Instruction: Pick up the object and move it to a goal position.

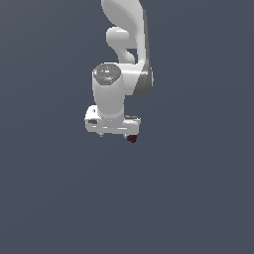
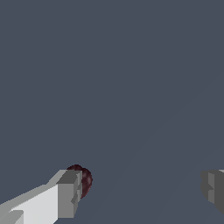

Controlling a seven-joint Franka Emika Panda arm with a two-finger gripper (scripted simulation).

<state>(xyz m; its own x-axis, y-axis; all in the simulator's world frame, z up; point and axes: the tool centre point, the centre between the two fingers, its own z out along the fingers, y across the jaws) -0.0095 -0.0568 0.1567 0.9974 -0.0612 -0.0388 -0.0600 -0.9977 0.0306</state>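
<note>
- Taking my hand [image 2: 140, 188] as the landmark and reading the wrist view left to right: my one finger [image 2: 65, 194] comes first, a pale block with a grey pad, and the object [image 2: 84, 180] is partly hidden behind that fingertip, peeking out past its top and inner edge.
- The object is a small maroon blob, lumpy and roundish, at least as wide as my fingertip. I judge it light, since so little of it is there. Its bumpy surface may give the pads some bite, but a round little body can roll or squirt out sideways when squeezed. Whether it is hard or soft I cannot tell.
- I would take it across its middle, pads on opposite flanks, with the blob centred between them instead of partly behind one fingertip as it is now.
- Past the object lies a broad stretch of bare grey tabletop [image 2: 131, 87], and only then my other finger [image 2: 213, 187] at the far edge. So my hand is spread wide and grips nothing. At most one pad touches the blob; I cannot be sure of true contact.
- In the exterior view, the object [image 1: 131, 138] peeks out just below my hand [image 1: 115, 133] at the end on the exterior view's right, under the white arm [image 1: 121, 59].
- No goal marker shows in either view.
</note>
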